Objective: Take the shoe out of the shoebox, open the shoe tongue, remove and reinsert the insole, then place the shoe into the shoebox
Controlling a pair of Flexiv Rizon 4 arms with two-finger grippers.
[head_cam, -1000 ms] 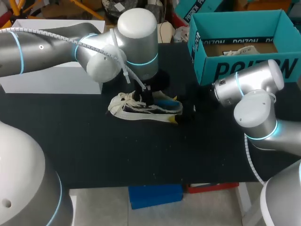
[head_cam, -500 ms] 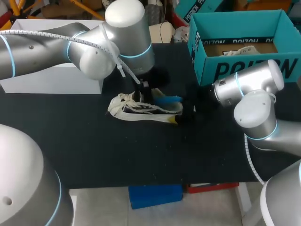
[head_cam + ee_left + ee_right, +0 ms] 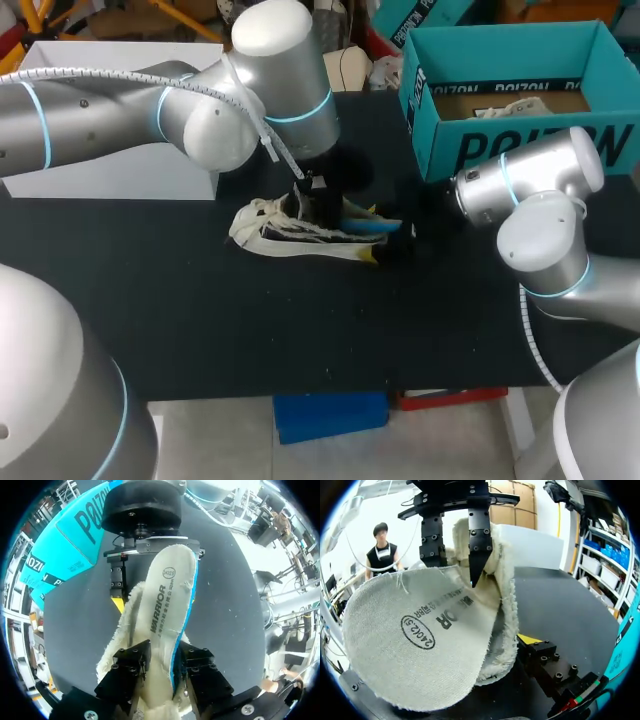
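Left gripper (image 3: 164, 655) clamped on the cream fabric insole (image 3: 167, 590), which sits part-way out of the cream canvas shoe (image 3: 262, 225) lying mid black table (image 3: 200, 320), already outside the teal cardboard shoebox (image 3: 520, 145) at the far right corner; full removal, reinsertion and reboxing judged outstanding.

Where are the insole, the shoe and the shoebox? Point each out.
insole (image 3: 167, 600), left wrist view, its printed middle.
shoe (image 3: 290, 238), head view, its near side.
shoebox (image 3: 520, 145), head view, its front wall.
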